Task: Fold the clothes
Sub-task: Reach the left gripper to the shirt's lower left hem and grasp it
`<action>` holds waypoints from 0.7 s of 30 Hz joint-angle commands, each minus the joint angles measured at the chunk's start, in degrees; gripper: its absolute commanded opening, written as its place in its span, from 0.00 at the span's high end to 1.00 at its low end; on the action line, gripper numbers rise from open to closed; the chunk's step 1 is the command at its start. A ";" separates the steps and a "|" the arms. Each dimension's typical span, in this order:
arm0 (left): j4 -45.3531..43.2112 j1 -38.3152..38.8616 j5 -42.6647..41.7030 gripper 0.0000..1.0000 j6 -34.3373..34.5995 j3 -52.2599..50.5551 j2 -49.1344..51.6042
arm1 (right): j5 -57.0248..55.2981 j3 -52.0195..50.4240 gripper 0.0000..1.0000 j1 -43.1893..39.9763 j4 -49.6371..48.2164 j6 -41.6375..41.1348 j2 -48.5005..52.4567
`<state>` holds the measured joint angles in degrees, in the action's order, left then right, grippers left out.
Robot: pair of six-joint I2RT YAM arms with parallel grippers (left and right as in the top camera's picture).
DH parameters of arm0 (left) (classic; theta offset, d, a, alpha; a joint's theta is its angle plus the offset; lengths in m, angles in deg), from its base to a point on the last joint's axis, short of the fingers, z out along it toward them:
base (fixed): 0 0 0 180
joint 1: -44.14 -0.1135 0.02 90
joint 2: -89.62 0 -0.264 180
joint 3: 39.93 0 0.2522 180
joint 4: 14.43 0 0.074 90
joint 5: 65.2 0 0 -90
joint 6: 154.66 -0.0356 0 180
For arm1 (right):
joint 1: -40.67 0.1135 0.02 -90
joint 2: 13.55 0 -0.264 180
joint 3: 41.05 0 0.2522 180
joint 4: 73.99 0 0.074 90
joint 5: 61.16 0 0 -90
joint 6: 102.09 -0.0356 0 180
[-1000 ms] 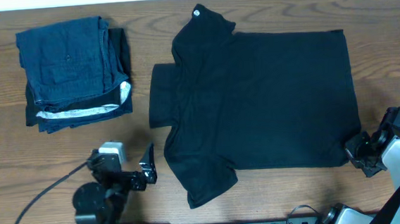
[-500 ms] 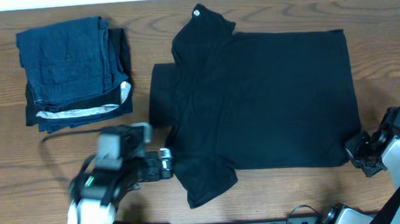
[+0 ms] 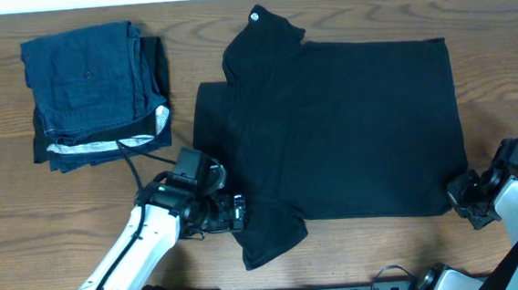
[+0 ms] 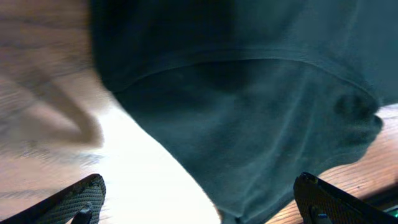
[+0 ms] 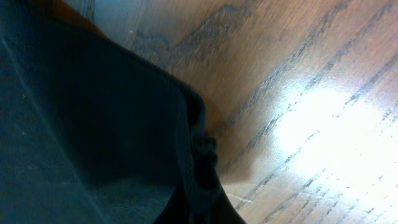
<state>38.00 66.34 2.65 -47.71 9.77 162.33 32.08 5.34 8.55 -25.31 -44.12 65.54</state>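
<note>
**Three cameras, one shirt [image 3: 349, 129]**

Overhead looks straight down on the whole desk [image 3: 385, 246]. Left wrist sits low and close, facing the shirt's front-left edge. Right wrist sits closer still, at the front-right hem corner. Both spots appear in the overhead view

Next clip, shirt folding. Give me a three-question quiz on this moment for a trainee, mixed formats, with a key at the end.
1. True or false: the left gripper is open at the edge of the black T-shirt, by its near sleeve.
2. The folded blue garments lie: A) on the T-shirt; B) on the table, left of the T-shirt and apart from it; C) in a gripper.
3. Which gripper is shut on the T-shirt's hem corner?
Key: 1 true; 2 B; 3 the right gripper.
</note>
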 commanded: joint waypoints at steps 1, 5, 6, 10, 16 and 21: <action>-2.56 2.86 -0.13 0.02 1.60 1.29 -0.07 | 0.24 -1.14 0.99 -0.33 -0.07 -0.70 0.42; -4.55 3.65 -0.59 0.02 1.62 1.29 -0.07 | 0.24 -1.14 0.99 -0.33 -0.04 -0.70 0.42; -4.59 3.65 -0.59 0.02 1.62 1.29 -0.07 | 0.24 -1.14 0.99 -0.33 -0.04 -0.70 0.42; -2.47 3.87 -3.21 0.02 7.37 1.27 -0.04 | 0.24 -1.14 0.99 -0.33 -0.02 -0.70 0.42; -1.66 8.63 -1.62 0.00 14.40 1.25 -0.04 | 0.24 -1.14 0.99 -0.33 -0.11 -0.70 0.42; -0.42 14.05 1.81 0.04 21.09 1.11 -0.04 | 0.22 -1.14 0.99 -0.33 0.04 -0.70 0.42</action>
<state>36.61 77.82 1.45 -33.24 9.93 162.33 32.08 5.34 8.55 -25.31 -44.12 65.54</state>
